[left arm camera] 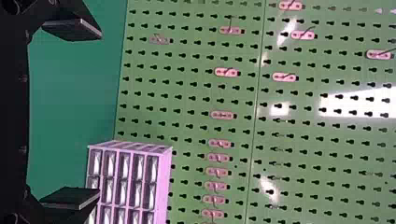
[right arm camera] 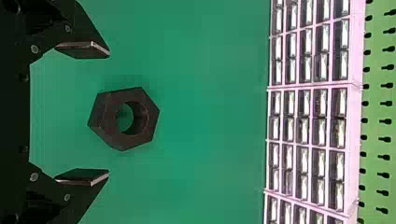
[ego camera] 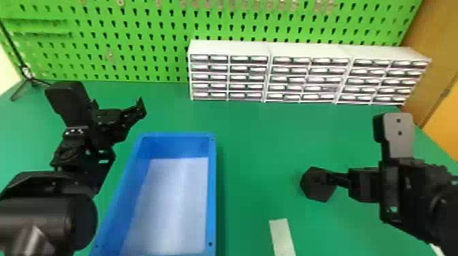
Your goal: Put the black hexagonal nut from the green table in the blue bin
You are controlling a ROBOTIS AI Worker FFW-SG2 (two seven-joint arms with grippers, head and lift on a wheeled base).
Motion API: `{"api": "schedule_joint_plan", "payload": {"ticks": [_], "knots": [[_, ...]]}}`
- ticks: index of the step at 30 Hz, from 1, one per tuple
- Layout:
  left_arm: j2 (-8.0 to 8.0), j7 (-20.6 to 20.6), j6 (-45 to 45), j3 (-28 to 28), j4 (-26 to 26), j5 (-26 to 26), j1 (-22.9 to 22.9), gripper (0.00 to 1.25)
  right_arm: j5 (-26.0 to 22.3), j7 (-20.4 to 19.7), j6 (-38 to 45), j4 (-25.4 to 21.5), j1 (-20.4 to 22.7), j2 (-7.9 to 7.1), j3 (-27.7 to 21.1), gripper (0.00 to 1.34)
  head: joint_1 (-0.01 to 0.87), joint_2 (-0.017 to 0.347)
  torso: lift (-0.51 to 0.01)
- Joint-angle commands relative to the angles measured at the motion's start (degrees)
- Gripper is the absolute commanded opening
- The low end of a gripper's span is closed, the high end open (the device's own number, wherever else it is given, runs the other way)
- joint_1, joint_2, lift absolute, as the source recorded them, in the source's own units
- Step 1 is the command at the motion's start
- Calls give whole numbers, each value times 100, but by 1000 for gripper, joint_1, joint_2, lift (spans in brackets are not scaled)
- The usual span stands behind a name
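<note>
Worktop point(ego camera: 252, 136) bears blue bin point(ego camera: 212, 190), well left of right gripper point(right arm camera: 108, 113), which is released, empty. Left gripper point(left arm camera: 100, 112): spread, empty. Black hexagonal nut point(right arm camera: 107, 133): on worktop, lined up between right gripper's fingers. Judged step: pre-grasp; next, ease in, close squarely, lift.

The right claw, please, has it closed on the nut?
No, green table shows between the black nut and each finger of the right claw.
</note>
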Motion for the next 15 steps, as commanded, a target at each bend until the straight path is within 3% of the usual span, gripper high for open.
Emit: {"api": "schedule_joint_plan", "payload": {"ticks": [1, 8, 15], "knots": [[3, 0, 0, -4, 2, 0, -1, 1146, 23, -1, 17, 2, -32, -25, -12, 970, 692, 8, -97], [-6, 0, 9, -57, 2, 0, -36, 1146, 76, -1, 17, 90, -172, -122, -91, 970, 692, 8, -97], [3, 0, 35, -110, 20, -9, -71, 1146, -12, 8, 17, 460, -357, -201, -108, 970, 692, 8, -97]]}}
